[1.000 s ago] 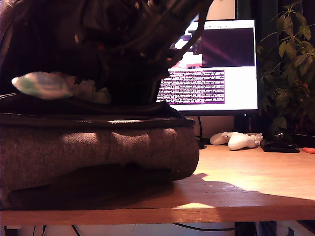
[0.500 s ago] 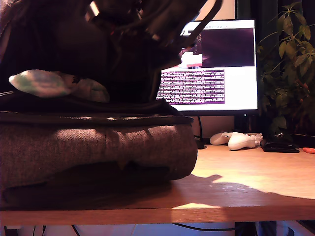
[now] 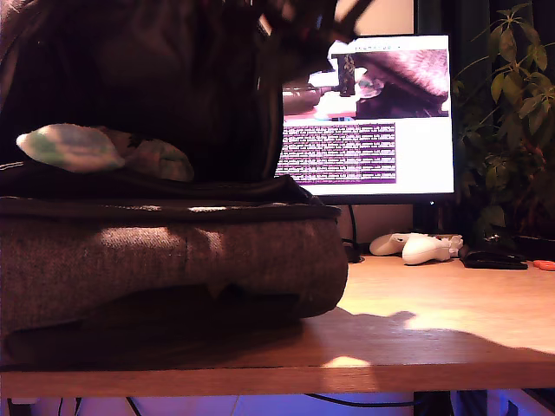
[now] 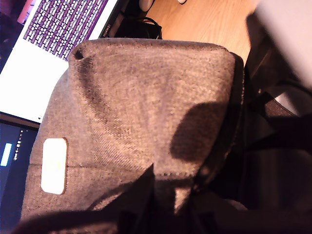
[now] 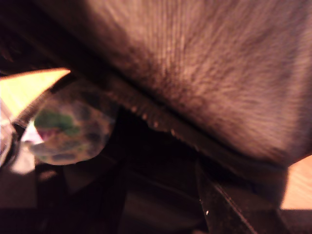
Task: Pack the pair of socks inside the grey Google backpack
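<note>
The exterior view sits low, almost level with the tabletop point(image 3: 416, 321), facing across it toward a monitor point(image 3: 364, 121) and a plant point(image 3: 503, 113), with the grey Google backpack point(image 3: 173, 269) close at the exterior view's left. The first wrist view looks down from close above onto the backpack's patched panel point(image 4: 53, 165), catching the same monitor. The second wrist view is pressed against the backpack's opening, blurred, sharing the socks point(image 5: 68, 124) with the exterior view.

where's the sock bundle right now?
The thick multicoloured knitted pair of socks lies at the exterior view's left, inside the open, soft grey woven backpack, against the dark raised flap behind it.
</note>
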Robot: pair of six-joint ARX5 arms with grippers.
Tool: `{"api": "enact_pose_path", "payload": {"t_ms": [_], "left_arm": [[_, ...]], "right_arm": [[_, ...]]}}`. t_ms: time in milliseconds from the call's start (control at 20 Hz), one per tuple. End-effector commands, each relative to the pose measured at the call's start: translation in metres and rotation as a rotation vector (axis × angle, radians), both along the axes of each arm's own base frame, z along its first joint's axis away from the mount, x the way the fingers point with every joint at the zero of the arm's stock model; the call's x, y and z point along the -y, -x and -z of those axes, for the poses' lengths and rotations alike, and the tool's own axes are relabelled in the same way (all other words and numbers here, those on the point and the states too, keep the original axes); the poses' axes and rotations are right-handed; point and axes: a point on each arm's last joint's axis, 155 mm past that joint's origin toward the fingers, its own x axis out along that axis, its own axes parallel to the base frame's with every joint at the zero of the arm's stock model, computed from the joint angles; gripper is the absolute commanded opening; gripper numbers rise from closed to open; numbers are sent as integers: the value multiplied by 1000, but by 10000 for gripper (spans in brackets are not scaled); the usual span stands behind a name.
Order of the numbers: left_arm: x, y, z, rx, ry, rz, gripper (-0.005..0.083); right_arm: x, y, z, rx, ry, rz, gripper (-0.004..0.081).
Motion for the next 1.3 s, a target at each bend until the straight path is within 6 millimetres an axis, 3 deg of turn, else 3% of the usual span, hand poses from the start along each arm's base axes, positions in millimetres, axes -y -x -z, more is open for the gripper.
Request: {"api": "enact_pose_path", "payload": {"t_ms": [0, 300, 550, 700, 850, 1250], "left_arm": [[-1, -1, -24, 46, 61, -2, -24], [-1, -1, -24, 46, 62, -2, -24], [5, -5, -15, 8, 76, -5, -24], [10, -14, -2, -32, 68, -2, -24], [20, -18, 10, -70, 63, 15, -24], [18, -26, 25, -153, 111, -2, -24]], "right_arm": [[6, 12, 13, -12, 16, -7, 393], [49, 40, 29, -11, 7, 16, 393], [85, 64, 26, -7, 5, 16, 391], [96, 69, 17, 13, 4, 14, 275], [99, 70, 16, 18, 8, 13, -19], [113, 60, 22, 18, 46, 78, -11]]}}
